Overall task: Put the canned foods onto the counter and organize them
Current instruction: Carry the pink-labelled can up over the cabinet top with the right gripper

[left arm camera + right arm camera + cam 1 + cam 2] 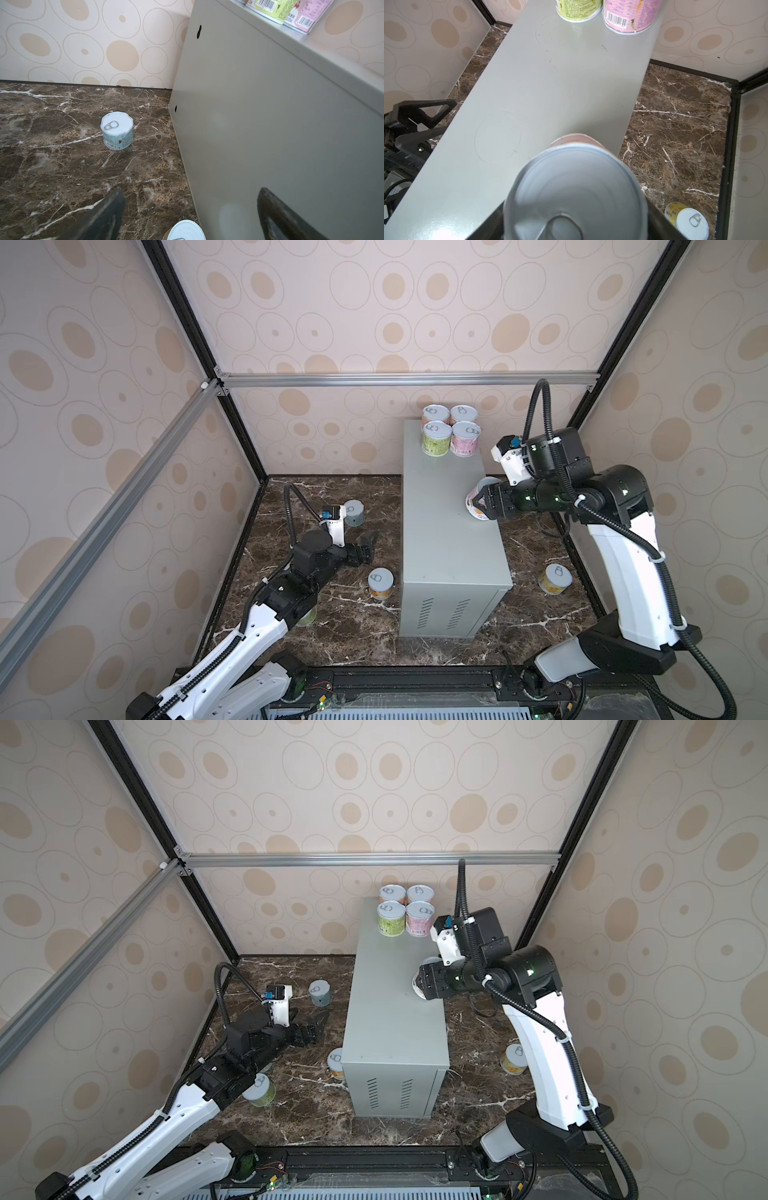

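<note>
— What is gripped by the right hand (481, 501)?

— A short cylindrical can with a silvery pull-tab lid and pinkish label (575, 182) is clamped by its sides at centre right of both top views. It is tilted over the edge of the tall light-grey metal box (440, 539). Whether the box is touched cannot be told. The sides are probably gripped so that the base is kept free for setting down.

— Where are the placed cans found?

— A green-labelled can (436, 443) and a pink-labelled can (465, 445) are stood upright, close together, with two more behind them, at the box's far end in the upper centre of the frame. A tight block is judged to be intended, so that the bare near part is left for the rest.

— And the left hand (365, 548)?

— It is held wide open and empty, well above the dark brown white-veined marble tabletop (357, 635), at centre left. A pale blue can (354, 513) is seen just beyond it and an orange-labelled can (380, 585) nearby, beside the box. Either is judged reachable next. A yellow-labelled can (555, 580) is left at lower right.
</note>
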You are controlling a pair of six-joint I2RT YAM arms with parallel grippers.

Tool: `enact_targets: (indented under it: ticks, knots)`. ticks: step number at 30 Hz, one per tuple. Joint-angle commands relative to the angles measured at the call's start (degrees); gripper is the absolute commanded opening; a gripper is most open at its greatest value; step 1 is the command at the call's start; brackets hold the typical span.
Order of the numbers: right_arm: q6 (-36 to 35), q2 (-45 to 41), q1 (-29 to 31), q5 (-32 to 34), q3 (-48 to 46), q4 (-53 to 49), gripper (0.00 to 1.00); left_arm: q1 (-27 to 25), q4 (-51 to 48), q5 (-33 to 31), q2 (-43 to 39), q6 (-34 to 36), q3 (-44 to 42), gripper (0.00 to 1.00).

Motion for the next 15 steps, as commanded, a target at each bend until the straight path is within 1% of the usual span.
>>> enact_targets:
  ticks: [1,3,5,12,13,15]
  knots:
    - [-1.24,0.96,1.10,1.90,2.47,0.66,0.54,0.27,0.76,0.29,-0.18,1.52,0.64,0.99]
    - [-1.17,1.92,1.30,2.50,2.46,0.58,0.57,0.26,0.72,0.20,-0.44,1.54,0.59,0.99]
    - [-1.24,2.62,1.47,2.91,4.11,0.58,0.64,0.24,0.73,0.24,-0.58,1.51,0.44,0.99]
    - [-1.49,3.62,1.87,3.11,4.92,0.41,0.89,0.21,0.64,0.42,-1.25,1.64,0.13,0.99]
    - [-1.57,3.57,2.03,3.28,5.08,0.40,0.91,0.24,0.59,0.42,-1.29,1.63,0.09,0.99]
    - [-1.51,3.38,2.17,3.84,5.35,0.49,0.92,0.25,0.48,0.34,-1.47,1.64,0.01,0.99]
